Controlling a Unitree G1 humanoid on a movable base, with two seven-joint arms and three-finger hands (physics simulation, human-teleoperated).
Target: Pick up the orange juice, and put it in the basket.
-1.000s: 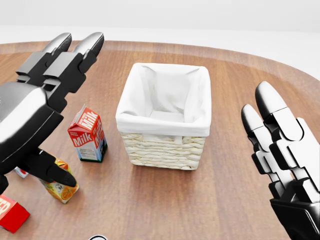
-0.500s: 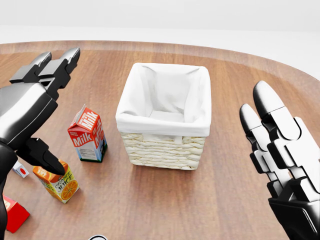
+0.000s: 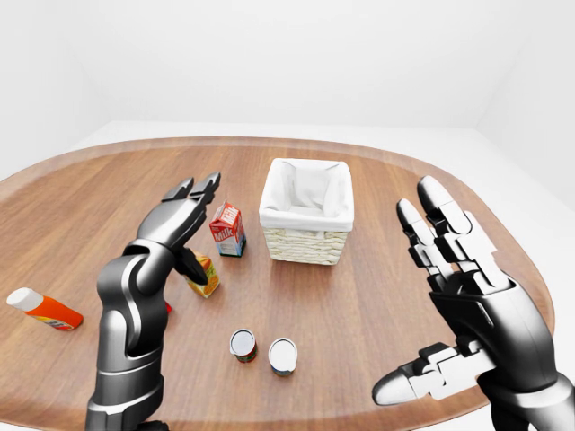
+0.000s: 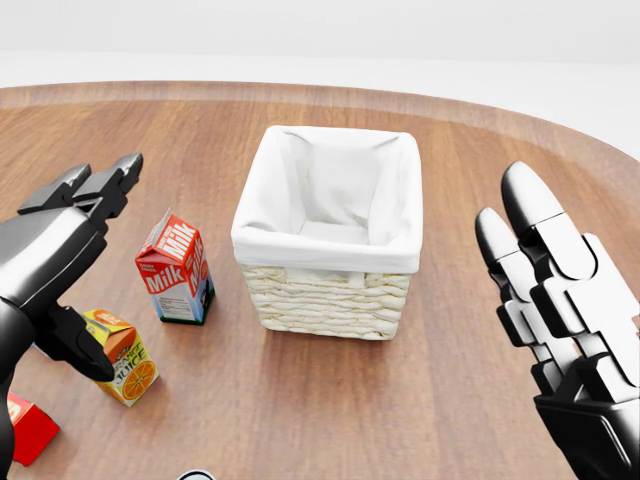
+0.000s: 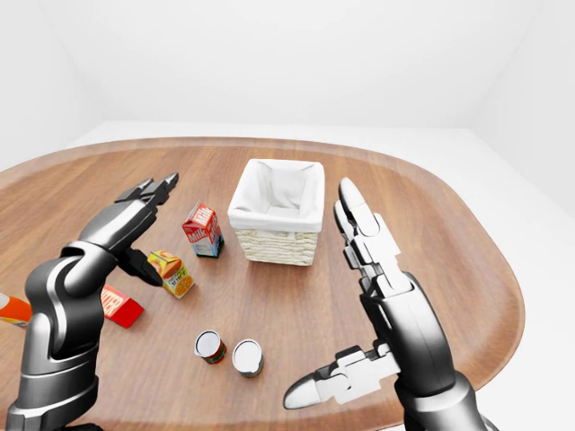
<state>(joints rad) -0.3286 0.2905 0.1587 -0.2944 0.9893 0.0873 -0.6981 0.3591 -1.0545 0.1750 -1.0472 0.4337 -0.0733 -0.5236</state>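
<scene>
The orange juice carton (image 4: pixel 122 360) stands on the wooden table at the lower left of the head view, below the milk carton. My left hand (image 4: pixel 105 270) is open. Its fingers (image 4: pixel 100 185) spread above and to the left of the juice, and its thumb tip sits at the carton's left side, with nothing gripped. The wicker basket (image 4: pixel 325 298) with a white cloth lining stands in the middle, empty, to the right of both cartons. My right hand (image 4: pixel 506 210) is raised at the right edge, open, with nothing between its fingers, well away from the basket.
A red and white milk carton (image 4: pixel 175 268) stands between the juice and the basket. A red box (image 4: pixel 25 428) lies at the lower left. Two cans (image 3: pixel 243 344) (image 3: pixel 282 355) stand nearer me. An orange and white bottle (image 3: pixel 43 307) lies far left.
My left hand has moved left and lower in the head view, uncovering the juice carton; its thumb has shifted from over the carton to its left side. The right hand has barely moved.
</scene>
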